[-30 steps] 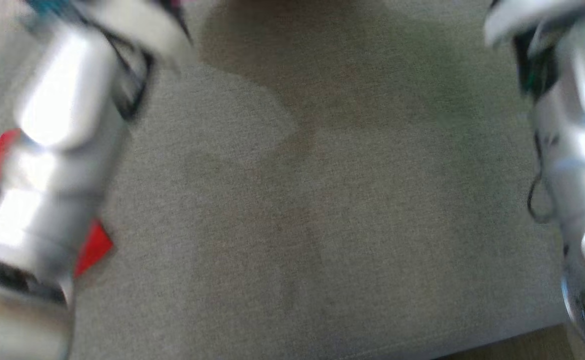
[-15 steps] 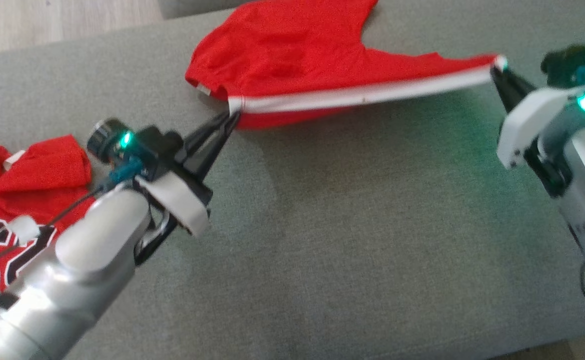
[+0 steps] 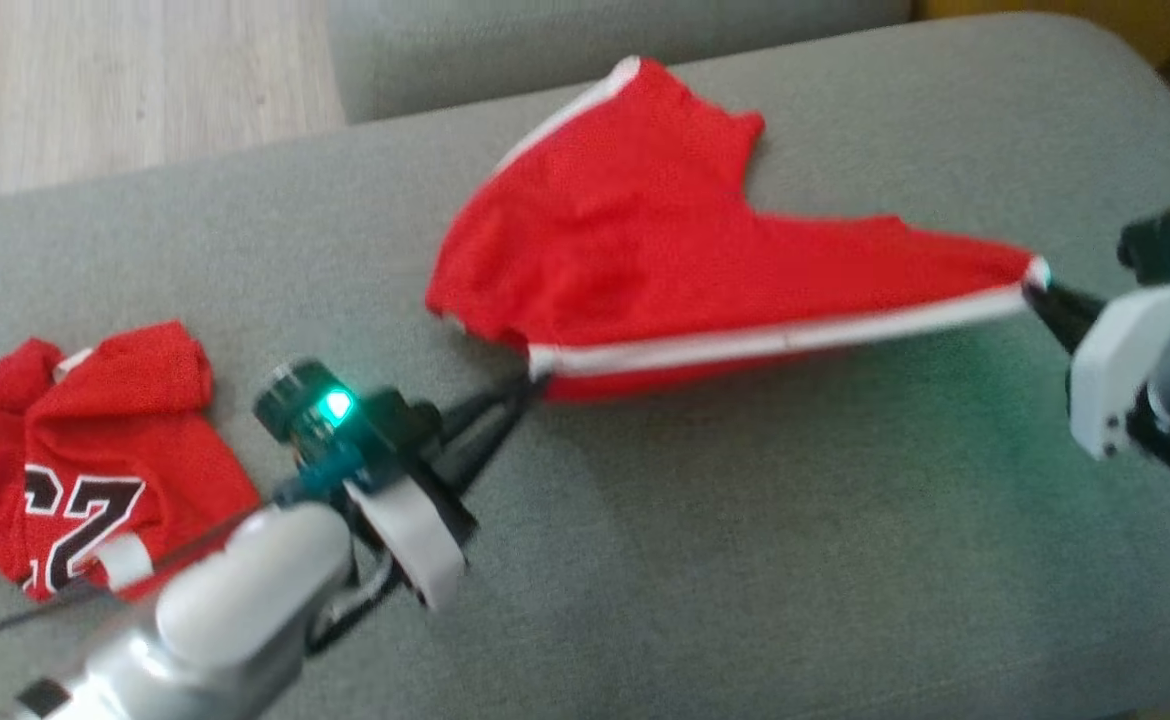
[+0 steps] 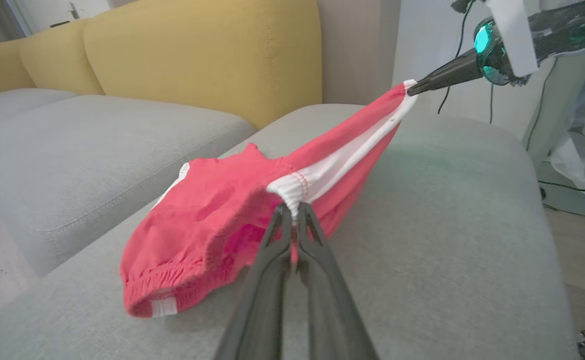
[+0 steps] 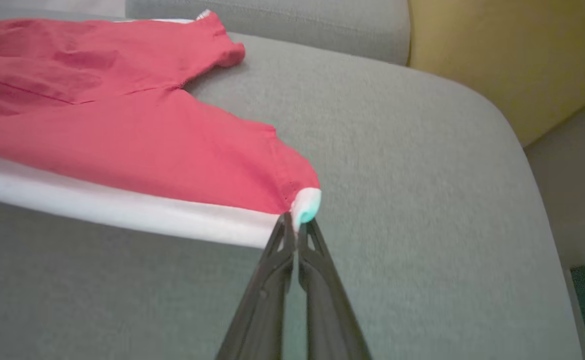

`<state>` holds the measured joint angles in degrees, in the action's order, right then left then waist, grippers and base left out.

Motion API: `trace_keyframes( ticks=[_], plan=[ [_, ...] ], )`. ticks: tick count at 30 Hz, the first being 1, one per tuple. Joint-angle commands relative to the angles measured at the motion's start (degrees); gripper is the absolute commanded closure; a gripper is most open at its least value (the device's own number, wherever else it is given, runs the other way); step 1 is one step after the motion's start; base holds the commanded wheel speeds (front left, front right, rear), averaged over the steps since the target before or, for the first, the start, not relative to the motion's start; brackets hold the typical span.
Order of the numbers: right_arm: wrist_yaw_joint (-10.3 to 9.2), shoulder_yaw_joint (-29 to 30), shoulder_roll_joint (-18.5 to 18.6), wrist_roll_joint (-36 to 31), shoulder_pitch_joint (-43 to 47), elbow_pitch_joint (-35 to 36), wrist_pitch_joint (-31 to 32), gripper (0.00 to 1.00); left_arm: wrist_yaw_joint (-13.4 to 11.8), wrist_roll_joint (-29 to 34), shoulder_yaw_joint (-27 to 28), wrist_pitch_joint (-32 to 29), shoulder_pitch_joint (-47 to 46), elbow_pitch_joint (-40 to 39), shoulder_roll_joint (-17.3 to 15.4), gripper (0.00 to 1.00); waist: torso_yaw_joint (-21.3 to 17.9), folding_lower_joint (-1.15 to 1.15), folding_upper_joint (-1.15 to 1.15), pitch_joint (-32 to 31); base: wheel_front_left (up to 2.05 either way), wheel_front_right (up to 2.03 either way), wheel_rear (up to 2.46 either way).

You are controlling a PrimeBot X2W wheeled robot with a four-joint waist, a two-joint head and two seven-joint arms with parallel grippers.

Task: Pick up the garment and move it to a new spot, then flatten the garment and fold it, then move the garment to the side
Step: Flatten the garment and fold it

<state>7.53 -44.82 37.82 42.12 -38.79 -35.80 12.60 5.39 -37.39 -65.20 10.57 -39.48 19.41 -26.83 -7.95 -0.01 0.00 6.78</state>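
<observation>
Garment [image 3: 645, 260]: red mesh fabric with a white side stripe, shaped like shorts. It lies on a broad grey fabric cushion [image 3: 745, 560], towards the far middle of it.

Nearest, lower left in head view: silver forearm [image 3: 235, 610] of the left arm, angled up and to the right.

Beside it, at the robot's left: a crumpled red jersey with black numerals [image 3: 95, 460], resting on the same cushion and well apart from the garment.

Left gripper [image 3: 527, 383]: fingers pressed together, pinching the gathered white end of the stripe at the garment's near-left corner. Left wrist view confirms cloth is nipped between the tips, with no gap showing.

Right gripper [image 3: 1037, 292]: fingers likewise closed tight, clamped on the white tip at the opposite end of the stripe. Right wrist view shows the fold caught right at the fingertips.

Between the two grippers the striped edge runs as a taut, nearly straight line, raised just off the cushion. Red cloth hangs slightly beneath it.

Farther back, the rest of the garment slopes down and rests on the cushion, with one leg opening pointing away from the robot.

Beyond: a second grey seat [image 4: 72, 150], yellow back cushions [image 4: 197, 50], and pale wooden floor [image 3: 135, 90] at the upper left of head view.
</observation>
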Motion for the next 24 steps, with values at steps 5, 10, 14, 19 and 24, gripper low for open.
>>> trace_keyframes(
  ticks=[5, 10, 14, 19, 24],
  plan=[
    [-0.04, 1.44, 5.64, 2.70, 5.03, 4.42, 4.11, 1.00, -2.23, -0.50, 0.78, -1.46, 1.70, -6.22, -3.34, 1.00, -1.24, 0.01, 0.00, -3.02, 0.00, 0.00, 0.00],
    [-0.04, 4.48, 8.76, 3.60, 9.97, 7.80, 7.72, 1.00, -4.26, -1.34, -0.39, -2.89, 5.40, -11.52, -4.41, 1.00, -2.14, 0.01, 0.00, -5.09, 0.00, 0.00, 0.00],
    [-0.04, 9.13, 10.56, 4.29, 14.12, 10.55, 9.97, 1.00, -5.86, -1.66, -1.34, -3.87, 7.76, -15.65, -4.86, 1.00, -2.49, 0.01, 0.00, -5.93, 0.00, 0.00, 0.00],
    [-0.04, 15.90, 10.01, 1.90, 17.66, 14.54, 10.87, 1.00, -7.83, -3.11, -0.70, -4.17, 9.23, -18.96, -4.66, 1.00, -2.60, 0.01, 0.00, -5.87, 0.00, 0.00, 0.00],
    [-0.04, 21.83, 6.65, -2.86, 19.06, 18.23, 12.09, 1.00, -9.18, -3.38, 0.75, -4.19, 8.02, -19.55, -4.58, 1.00, -1.80, 0.01, 0.00, -4.60, 0.00, 0.00, 0.00]
  ],
)
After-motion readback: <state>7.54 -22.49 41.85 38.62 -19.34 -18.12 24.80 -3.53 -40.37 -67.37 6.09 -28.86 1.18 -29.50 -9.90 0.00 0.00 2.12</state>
